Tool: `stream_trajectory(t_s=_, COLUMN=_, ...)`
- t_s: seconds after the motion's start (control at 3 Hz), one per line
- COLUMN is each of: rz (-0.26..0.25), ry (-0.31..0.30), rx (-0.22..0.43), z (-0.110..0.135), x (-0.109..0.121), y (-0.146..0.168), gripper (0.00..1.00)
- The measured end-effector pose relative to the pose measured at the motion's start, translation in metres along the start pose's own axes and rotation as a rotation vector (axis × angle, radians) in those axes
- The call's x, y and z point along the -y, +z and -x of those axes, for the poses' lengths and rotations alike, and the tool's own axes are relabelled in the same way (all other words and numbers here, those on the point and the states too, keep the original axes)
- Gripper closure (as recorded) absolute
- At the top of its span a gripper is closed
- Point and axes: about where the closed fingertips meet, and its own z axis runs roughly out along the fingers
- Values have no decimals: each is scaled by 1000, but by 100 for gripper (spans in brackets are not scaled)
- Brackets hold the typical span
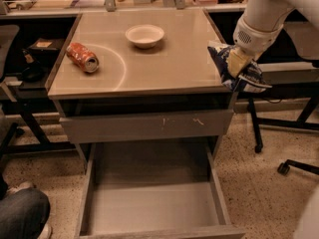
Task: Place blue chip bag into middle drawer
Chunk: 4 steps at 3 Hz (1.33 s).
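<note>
Gripper (239, 63) pinches blue chip bag (249, 79) beside table (164, 68) right edge, bag's long axis slanting down-right

Tabletop (169, 66): bowl (144, 36), can (82, 57); gripper (238, 62) with blue chip bag (250, 78) at edge

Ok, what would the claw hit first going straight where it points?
The claw, shut on the blue chip bag over the right edge of the tabletop, points down; likely that edge first, though depth is unclear; it may miss toward the floor.

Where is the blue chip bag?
Camera view, right side: the tool holds the blue chip bag at the table's front-right corner, above-right of the open middle drawer.
</note>
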Motion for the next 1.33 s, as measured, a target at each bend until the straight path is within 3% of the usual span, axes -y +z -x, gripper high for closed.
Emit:
stream_trajectory(t_s=0.33, rz=47, ry=32, rx=-31, z=-46, x=-37, y=-8, gripper=100)
stream_trajectory(t_s=0.67, rz=47, ry=32, rx=-30, z=-46, x=-37, y=-8, gripper=100)
stream_trajectory(t_s=1.0, rz=70, ry=23, rx=-44, z=-60, x=-56, y=-4, gripper=100)
stream_trajectory(t_s=1.33, rz=146, ry=18, rx=-71, z=-86, x=-106, y=5, gripper=100)
